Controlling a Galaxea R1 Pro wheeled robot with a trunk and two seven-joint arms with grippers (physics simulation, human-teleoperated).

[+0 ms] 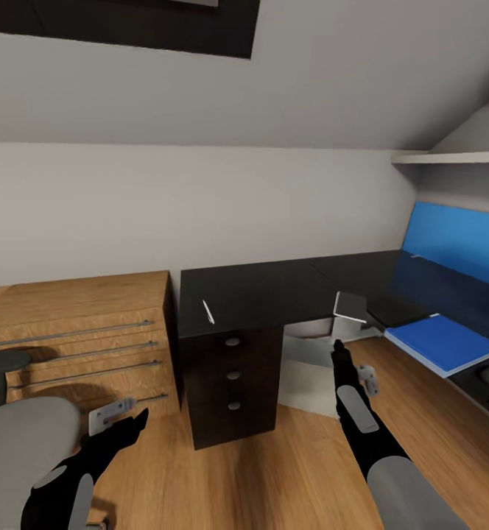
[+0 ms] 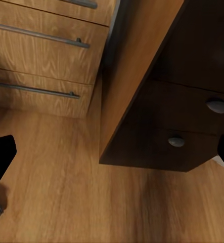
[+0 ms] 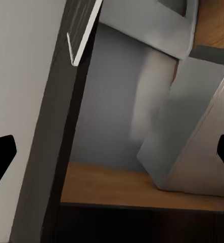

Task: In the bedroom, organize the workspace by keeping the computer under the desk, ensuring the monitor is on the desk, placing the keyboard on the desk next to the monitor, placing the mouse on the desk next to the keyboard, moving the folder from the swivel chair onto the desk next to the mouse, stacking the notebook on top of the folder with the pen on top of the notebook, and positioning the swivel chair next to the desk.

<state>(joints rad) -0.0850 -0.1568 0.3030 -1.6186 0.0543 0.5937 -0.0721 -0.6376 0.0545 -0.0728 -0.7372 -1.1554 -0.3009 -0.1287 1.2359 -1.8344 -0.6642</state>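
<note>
Beyond the right tool (image 1: 339, 346), open and empty, the computer (image 1: 314, 379) sits under the desk (image 1: 274, 291).

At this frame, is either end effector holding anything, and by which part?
Nothing is held. The left end effector and the right end effector are both open and empty, hanging over the floor near the desk.

left tool (image 1: 138, 421): jaws apart, empty | right tool (image 1: 338, 346): extended forward (jaws apart)
</note>
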